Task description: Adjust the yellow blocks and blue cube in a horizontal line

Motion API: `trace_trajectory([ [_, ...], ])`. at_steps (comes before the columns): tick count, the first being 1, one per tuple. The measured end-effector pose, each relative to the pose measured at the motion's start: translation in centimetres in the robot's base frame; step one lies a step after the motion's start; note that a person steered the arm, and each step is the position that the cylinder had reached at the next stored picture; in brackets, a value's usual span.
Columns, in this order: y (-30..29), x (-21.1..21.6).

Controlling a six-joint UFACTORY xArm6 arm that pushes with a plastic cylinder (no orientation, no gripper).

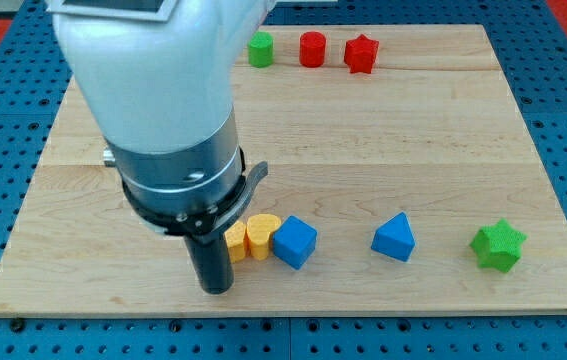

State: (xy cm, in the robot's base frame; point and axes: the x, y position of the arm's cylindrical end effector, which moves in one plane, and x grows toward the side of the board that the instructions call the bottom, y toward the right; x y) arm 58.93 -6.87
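Two yellow blocks sit side by side near the board's bottom edge, left of centre: a partly hidden one [236, 242] and a heart-shaped one [260, 234]. The blue cube [294, 242] touches the heart block on its right, so the three form a short row. My tip [217, 288] is at the view's lower left of the row, just left of and below the hidden yellow block. The rod and arm body cover that block's left side.
A blue triangular block [394, 238] and a green star [497, 246] lie to the right in about the same row. A green cylinder [260, 49], a red cylinder [311, 49] and a red star [361, 53] stand along the top edge of the wooden board [443, 150].
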Motion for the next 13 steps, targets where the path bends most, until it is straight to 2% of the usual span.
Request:
trace_trajectory([
  [2, 2.3, -1.8],
  [6, 9.0, -1.9],
  [7, 7.8, -0.8],
  [8, 1.6, 1.6],
  [9, -7.3, 0.0],
  [10, -15.4, -4.4],
  [11, -10.0, -9.7],
  [12, -3.6, -10.2],
  [13, -1.0, -8.9],
])
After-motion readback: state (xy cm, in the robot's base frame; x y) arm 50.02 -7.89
